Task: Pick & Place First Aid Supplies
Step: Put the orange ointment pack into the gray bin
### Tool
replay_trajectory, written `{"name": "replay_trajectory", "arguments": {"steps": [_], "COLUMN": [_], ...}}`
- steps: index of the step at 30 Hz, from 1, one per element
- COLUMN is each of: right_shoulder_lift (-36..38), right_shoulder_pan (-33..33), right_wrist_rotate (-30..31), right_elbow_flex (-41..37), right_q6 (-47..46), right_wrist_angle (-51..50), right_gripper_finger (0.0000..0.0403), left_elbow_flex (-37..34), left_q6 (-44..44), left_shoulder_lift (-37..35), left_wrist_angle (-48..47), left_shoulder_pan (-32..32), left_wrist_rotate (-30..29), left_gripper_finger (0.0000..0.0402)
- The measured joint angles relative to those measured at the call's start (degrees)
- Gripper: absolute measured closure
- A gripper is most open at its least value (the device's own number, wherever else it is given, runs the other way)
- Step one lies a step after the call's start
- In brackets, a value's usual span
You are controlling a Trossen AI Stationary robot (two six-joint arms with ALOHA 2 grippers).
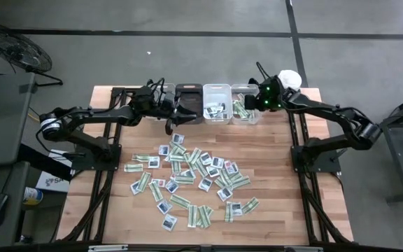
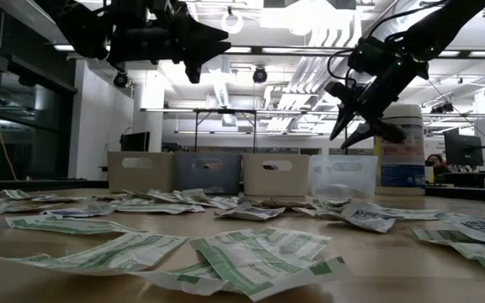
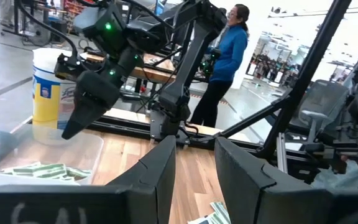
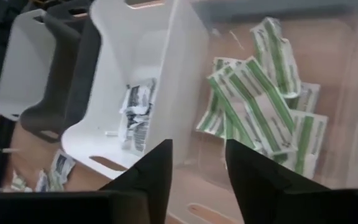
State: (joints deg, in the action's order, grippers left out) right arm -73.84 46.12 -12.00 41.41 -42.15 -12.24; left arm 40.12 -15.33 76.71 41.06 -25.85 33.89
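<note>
Many first aid supplies, small green-and-white and white packets (image 1: 187, 175), lie scattered flat on the wooden table. My right gripper (image 4: 197, 165) hovers open, slanting down, over the clear bin (image 1: 245, 112), which holds green-and-white strips (image 4: 260, 99). Nothing is between its fingers. The white bin (image 4: 166, 74) beside it holds white packets with dark marks (image 4: 135, 112). My left gripper (image 3: 194, 171) is level above the dark bin (image 1: 189, 98), its fingers apart with nothing between them; in the low view my left gripper (image 2: 213, 42) is high above the bins.
The bins stand in a row along the table's far edge, with a pale one (image 4: 23, 68) at the left end. A tall white canister (image 2: 402, 143) stands right of the clear bin. A person in blue (image 3: 225, 56) stands in the room beyond.
</note>
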Motion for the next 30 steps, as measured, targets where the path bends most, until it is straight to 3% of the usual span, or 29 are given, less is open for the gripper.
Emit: {"name": "replay_trajectory", "arguments": {"steps": [9,18,22,30], "right_shoulder_lift": [0.0,0.0,0.0,4.2], "right_shoulder_pan": [0.1,0.0,-0.6,-5.2], "right_wrist_rotate": [-2.2,-5.3,-9.4,-10.2], "right_elbow_flex": [0.0,0.0,0.0,0.0], "right_q6": [4.1,5.2,5.1,8.6], "right_wrist_angle": [5.6,7.9,10.7,10.8], "right_gripper_finger": [0.0221,0.0225,0.0230,0.0245], "left_elbow_flex": [0.0,0.0,0.0,0.0], "left_q6": [-1.9,-3.0,-1.6,1.2], "left_shoulder_lift": [0.0,0.0,-1.4,-7.1], "left_wrist_angle": [0.0,0.0,0.0,-2.8], "left_shoulder_pan": [0.0,0.0,0.0,0.0], "left_wrist_rotate": [-0.3,-0.5,0.9,-5.9], "left_gripper_finger": [0.0291,0.0291,0.0291,0.0291]}}
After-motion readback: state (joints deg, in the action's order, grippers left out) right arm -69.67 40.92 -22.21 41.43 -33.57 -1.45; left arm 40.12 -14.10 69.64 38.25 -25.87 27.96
